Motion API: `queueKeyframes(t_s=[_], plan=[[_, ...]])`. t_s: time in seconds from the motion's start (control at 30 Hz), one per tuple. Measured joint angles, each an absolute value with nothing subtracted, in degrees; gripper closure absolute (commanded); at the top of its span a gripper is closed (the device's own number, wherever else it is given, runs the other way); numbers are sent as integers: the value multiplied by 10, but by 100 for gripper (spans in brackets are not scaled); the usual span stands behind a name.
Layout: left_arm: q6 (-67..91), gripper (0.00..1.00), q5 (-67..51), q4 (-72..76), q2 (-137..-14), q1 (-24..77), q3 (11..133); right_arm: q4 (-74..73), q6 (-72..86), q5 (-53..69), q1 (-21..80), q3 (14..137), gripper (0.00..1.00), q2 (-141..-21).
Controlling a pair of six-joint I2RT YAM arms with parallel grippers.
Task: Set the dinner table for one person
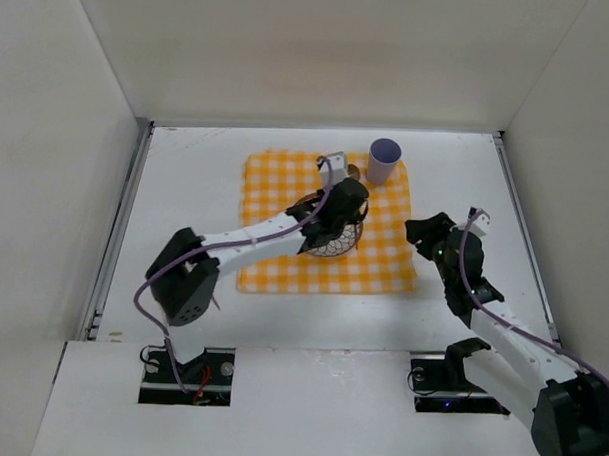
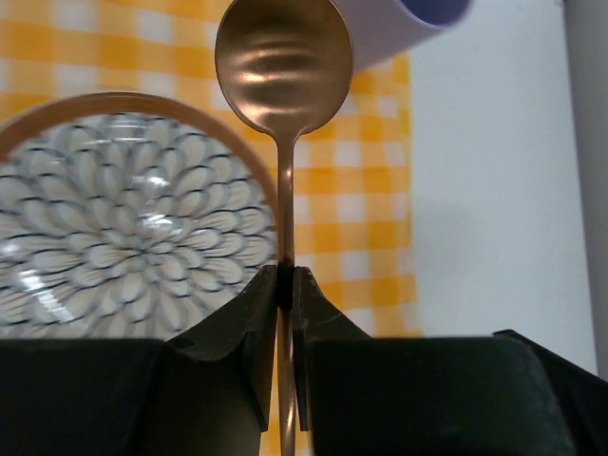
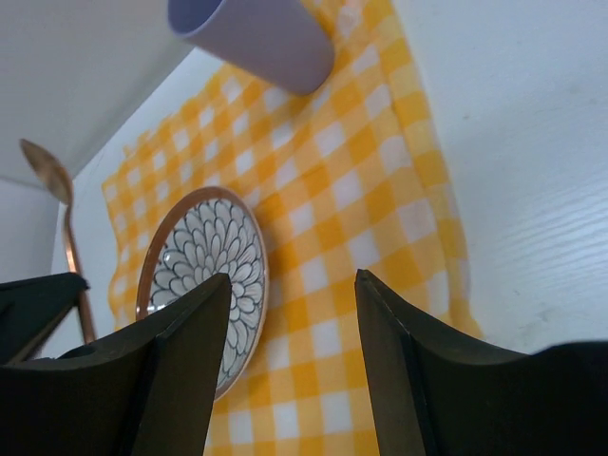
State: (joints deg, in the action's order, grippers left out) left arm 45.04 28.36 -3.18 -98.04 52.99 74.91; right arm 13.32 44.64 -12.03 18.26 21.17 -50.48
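Note:
My left gripper (image 2: 287,280) is shut on the handle of a copper spoon (image 2: 283,66) and holds it above the right edge of a flower-patterned plate (image 2: 114,218) on a yellow-and-white checked cloth (image 2: 351,209). From above, the left gripper (image 1: 340,204) covers part of the plate (image 1: 329,239), and the spoon's bowl (image 1: 353,172) points toward a lilac cup (image 1: 384,161). My right gripper (image 1: 424,232) is open and empty at the cloth's right edge. In its own view (image 3: 293,280) it faces the plate (image 3: 204,256), the cup (image 3: 252,38) and the spoon (image 3: 47,171).
The cloth (image 1: 276,187) lies in the middle of the white dinner table (image 1: 186,184). Bare table (image 3: 532,190) lies right of the cloth. White walls enclose the table on the left, back and right. The cup stands on the cloth's far right corner.

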Motion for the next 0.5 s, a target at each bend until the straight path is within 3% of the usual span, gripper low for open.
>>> queueKeyframes(t_s=[0.17, 0.5], plan=[[472, 95, 259, 13, -1107, 566, 855, 120, 469, -120, 147, 197, 41, -478], [544, 95, 239, 35, -1272, 564, 931, 109, 488, -119, 121, 182, 41, -438]])
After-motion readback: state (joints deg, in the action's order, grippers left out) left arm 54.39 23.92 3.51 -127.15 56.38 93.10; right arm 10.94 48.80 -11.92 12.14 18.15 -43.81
